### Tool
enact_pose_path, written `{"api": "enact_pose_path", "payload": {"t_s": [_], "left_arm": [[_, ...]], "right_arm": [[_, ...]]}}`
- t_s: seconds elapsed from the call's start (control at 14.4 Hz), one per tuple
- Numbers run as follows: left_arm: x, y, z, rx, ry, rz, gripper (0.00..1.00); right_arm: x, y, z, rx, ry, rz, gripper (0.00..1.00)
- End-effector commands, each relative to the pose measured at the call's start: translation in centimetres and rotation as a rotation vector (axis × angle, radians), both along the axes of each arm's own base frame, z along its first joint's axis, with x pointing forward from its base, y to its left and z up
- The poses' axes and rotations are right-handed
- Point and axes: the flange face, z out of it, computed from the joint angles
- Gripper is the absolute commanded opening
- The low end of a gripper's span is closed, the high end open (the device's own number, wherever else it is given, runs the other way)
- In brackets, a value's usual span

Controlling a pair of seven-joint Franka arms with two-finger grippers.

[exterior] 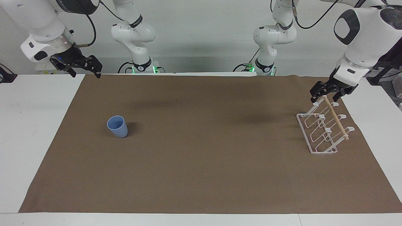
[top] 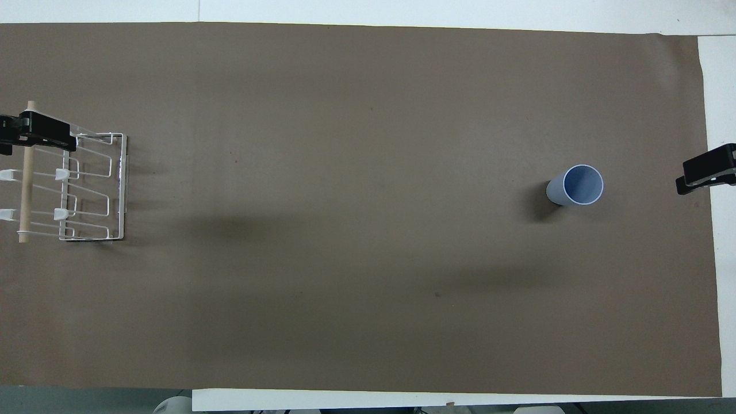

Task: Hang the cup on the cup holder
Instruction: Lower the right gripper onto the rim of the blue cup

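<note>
Brown paper sheet (exterior: 201, 175) spread over white counter (exterior: 31, 141); light-blue cup (exterior: 117, 126) upright, mouth up, on the sheet toward the right arm's end, well apart from white wire cup holder (exterior: 323, 131) standing toward the left arm's end, wooden dowel (exterior: 336, 118) along its top. Left gripper (exterior: 326, 94) hanging over the holder's end away from the robot, fingers spread open around nothing, contact with the dowel impossible to tell. Right gripper (exterior: 84, 67) raised by the middle of the sheet's right-arm end, waiting, fingers open and empty.
</note>
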Motion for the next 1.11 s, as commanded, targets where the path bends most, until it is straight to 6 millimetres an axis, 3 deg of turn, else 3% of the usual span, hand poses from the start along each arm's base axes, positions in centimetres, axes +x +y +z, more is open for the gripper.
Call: {"api": "enact_pose_path", "payload": {"t_s": [0.0, 0.35, 0.42, 0.62, 1.04], "left_arm": [[-0.8, 0.3, 0.2, -0.011, -0.006, 0.007, 1.00], [-0.8, 0.3, 0.2, -0.011, -0.008, 0.009, 1.00], [-0.8, 0.3, 0.2, -0.011, -0.006, 0.007, 1.00], [-0.8, 0.3, 0.2, -0.011, -0.006, 0.007, 1.00], [-0.8, 0.3, 0.2, -0.011, -0.008, 0.007, 1.00]], "right_arm": [[-0.4, -0.4, -0.1, -0.002, -0.003, 0.016, 1.00], [0.3, -0.5, -0.2, -0.003, -0.069, 0.023, 1.00], [0.5, -0.5, -1.4, -0.001, -0.084, 0.051, 1.00], [0.4, -0.3, -6.0, 0.004, -0.099, 0.088, 1.00], [2.1, -0.4, -19.5, 0.021, -0.118, 0.187, 0.95]]}}
